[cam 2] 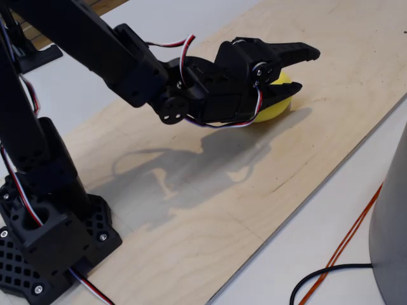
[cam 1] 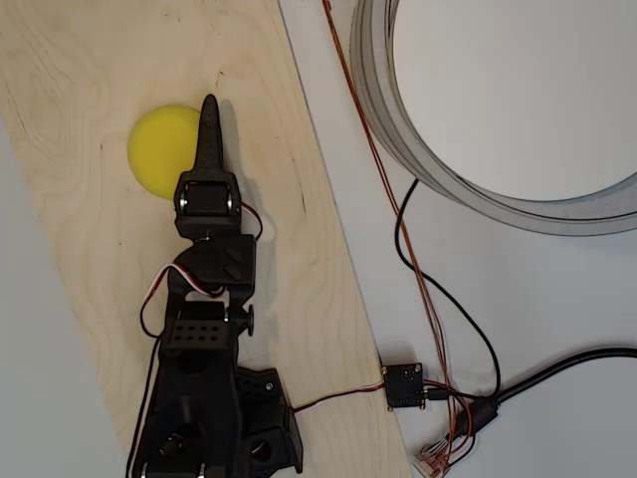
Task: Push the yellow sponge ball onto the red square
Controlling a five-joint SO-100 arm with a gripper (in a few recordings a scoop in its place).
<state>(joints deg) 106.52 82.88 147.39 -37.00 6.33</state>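
The yellow sponge ball (cam 1: 159, 149) lies on the pale plywood board (cam 1: 109, 289), up and to the left in the overhead view. My black gripper (cam 1: 209, 108) reaches along the ball's right side and touches or nearly touches it. In the fixed view the ball (cam 2: 275, 108) shows behind and below the gripper (cam 2: 307, 70). The jaws stand one above the other with a gap between them, and the ball sits beside them, not between them. The red square is hidden or out of view.
A large grey round drum (cam 1: 398, 129) stands off the board at the upper right of the overhead view. Orange and black cables (cam 1: 408, 249) run down to a small circuit board (cam 1: 403, 385). The arm's base (cam 2: 44, 235) sits at the board's near end.
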